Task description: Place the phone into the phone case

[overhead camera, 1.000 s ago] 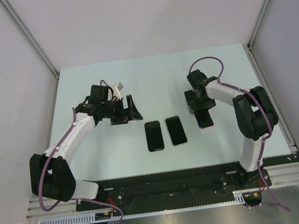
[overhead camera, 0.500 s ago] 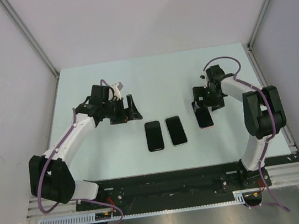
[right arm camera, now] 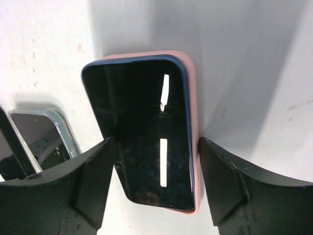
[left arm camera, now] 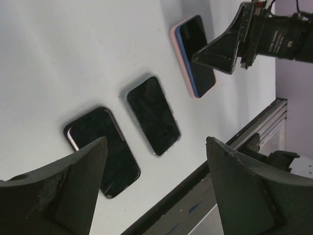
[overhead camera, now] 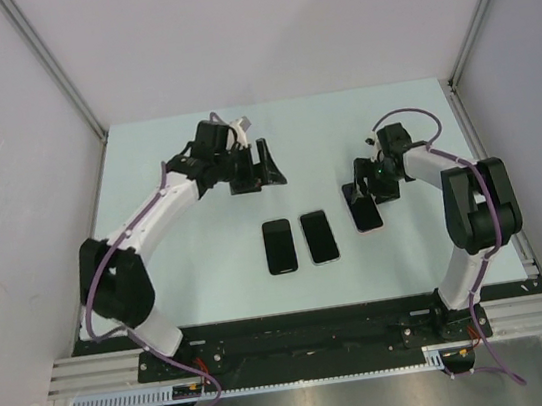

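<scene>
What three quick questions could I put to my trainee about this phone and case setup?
1. Multiple choice: how many phones lie on the table? A) two B) three C) four
2. True or false: the left gripper is shut on a phone.
3. Fill the gap: the right gripper has a finger on each side of the phone that lies on the ____ case.

Key: 1 B; 2 false, it hangs open above the table with nothing in it; 3 pink.
</scene>
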`<state>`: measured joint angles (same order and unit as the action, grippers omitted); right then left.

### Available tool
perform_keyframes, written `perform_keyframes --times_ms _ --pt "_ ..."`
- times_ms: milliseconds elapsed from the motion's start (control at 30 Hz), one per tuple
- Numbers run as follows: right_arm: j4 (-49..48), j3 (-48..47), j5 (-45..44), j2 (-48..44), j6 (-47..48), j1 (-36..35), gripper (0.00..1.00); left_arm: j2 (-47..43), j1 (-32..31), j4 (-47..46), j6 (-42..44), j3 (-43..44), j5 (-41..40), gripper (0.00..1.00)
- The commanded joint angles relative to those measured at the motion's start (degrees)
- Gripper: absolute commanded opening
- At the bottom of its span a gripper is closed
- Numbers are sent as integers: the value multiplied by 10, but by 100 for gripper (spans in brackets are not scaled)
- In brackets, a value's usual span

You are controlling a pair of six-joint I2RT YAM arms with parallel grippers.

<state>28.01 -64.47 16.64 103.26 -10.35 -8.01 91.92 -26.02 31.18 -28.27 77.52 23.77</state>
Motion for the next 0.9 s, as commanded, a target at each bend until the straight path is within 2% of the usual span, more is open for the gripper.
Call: perform_keyframes --times_ms 0,133,233,367,500,700,733,767,867 --pt "-76 33 25 22 -52 -18 70 70 -20 -35 -48 54 19 84" --pt "-99 48 9 17 -100 -33 67 139 -50 -42 -47 113 11 83" --pt "-117 70 23 -7 -115 -25 68 184 -61 -62 -69 136 39 79" --pt "-133 95 91 -43 -117 17 74 233 -77 -111 -107 146 69 73" --pt "-167 134 150 -69 -115 56 77 281 -97 -113 -105 183 68 70" --pt "-238 199 197 -78 -141 76 93 358 -104 -117 -115 229 69 63" --pt "-246 203 204 -75 -145 76 99 372 -104 -117 -115 237 65 63" --pt "-261 215 218 -72 -150 99 100 379 -104 -119 -117 240 63 60" --pt "-291 228 232 -64 -158 110 100 403 -104 -131 -125 256 67 54"
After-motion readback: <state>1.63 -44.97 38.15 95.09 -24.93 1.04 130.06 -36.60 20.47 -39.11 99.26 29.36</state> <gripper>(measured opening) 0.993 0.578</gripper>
